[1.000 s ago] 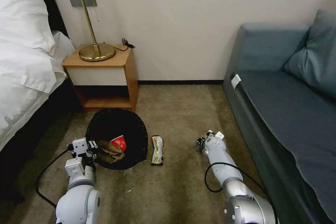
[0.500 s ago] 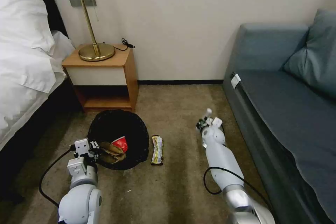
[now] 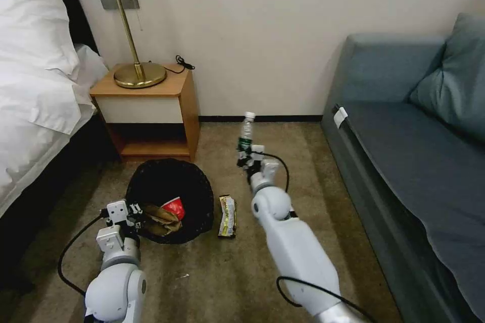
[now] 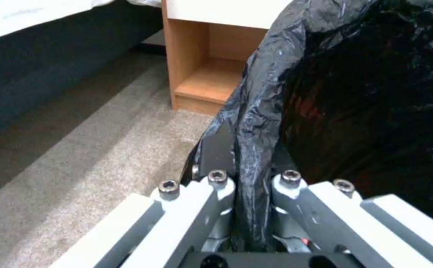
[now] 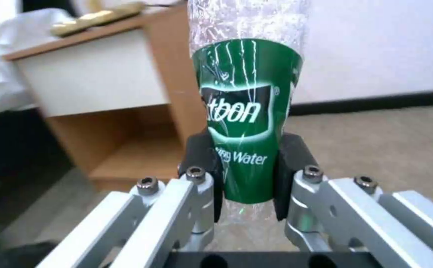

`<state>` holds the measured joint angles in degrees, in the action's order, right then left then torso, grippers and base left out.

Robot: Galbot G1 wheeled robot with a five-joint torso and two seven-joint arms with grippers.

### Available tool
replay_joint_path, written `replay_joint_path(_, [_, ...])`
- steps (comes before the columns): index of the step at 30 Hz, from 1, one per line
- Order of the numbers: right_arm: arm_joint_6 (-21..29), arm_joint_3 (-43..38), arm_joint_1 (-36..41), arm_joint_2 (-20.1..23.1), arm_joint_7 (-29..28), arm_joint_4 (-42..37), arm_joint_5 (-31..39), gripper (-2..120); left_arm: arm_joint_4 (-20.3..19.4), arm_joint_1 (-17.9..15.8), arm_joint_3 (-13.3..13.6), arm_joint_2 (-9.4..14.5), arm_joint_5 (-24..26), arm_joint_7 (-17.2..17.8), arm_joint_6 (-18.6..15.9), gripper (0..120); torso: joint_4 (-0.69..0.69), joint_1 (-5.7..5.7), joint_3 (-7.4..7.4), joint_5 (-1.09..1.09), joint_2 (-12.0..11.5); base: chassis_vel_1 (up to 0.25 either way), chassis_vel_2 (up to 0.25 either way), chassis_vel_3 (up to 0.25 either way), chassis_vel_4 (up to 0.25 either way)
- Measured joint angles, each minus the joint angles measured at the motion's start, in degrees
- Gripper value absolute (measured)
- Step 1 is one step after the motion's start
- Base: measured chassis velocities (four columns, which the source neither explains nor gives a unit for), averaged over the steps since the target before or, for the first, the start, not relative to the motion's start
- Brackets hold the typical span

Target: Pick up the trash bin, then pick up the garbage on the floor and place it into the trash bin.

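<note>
The trash bin (image 3: 169,199), its bagged rim pinched by the left end effector (image 4: 253,186), already holds the red cup (image 3: 173,207) and brown paper (image 3: 159,217). The right end effector (image 5: 246,175) grips the bottle (image 3: 246,133) upright, above the carpet beside the bin; the snack wrapper (image 3: 228,216) lies on the floor, so two pieces remain.

The bottle (image 5: 246,111) is cut off above its label; the bin's (image 4: 355,93) body is hidden.

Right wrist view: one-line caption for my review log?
Right hand clamps a green-labelled bottle upright, nightstand and carpet behind.
</note>
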<state>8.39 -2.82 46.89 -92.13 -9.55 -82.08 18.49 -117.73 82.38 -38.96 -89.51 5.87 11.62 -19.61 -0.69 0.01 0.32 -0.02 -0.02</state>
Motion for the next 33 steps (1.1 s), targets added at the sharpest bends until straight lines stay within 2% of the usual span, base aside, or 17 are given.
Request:
replay_joint_path(10, [-0.98,4.42,3.04,0.03,0.81,-6.63,-1.52,17,1.35,-1.11,-0.39,-0.05,0.12,0.19,0.0,3,0.0,0.0,0.0,0.0,0.0,0.0,0.0,0.0,0.0])
replay_joint_path(11, [-0.55,5.38,3.8,0.65,0.77,-9.42,-1.52,17,1.86,-1.42,-0.39,-0.19,0.11,0.29,0.0,3,0.0,0.0,0.0,0.0,0.0,0.0,0.0,0.0,0.0])
replay_joint_path(17, [-0.08,8.15,5.4,2.34,0.41,-12.98,-1.44,17,2.68,-1.87,-0.28,-0.5,-0.01,0.32,0.0,3,0.0,0.0,0.0,0.0,0.0,0.0,0.0,0.0,0.0])
replay_joint_path(33, [-3.7,14.46,7.24,4.3,2.61,-11.41,-4.1,17,2.26,-1.63,-0.52,-0.51,0.41,-0.47,-0.21,3,0.0,0.0,0.0,0.01,0.0,0.0,0.0,0.0,0.0])
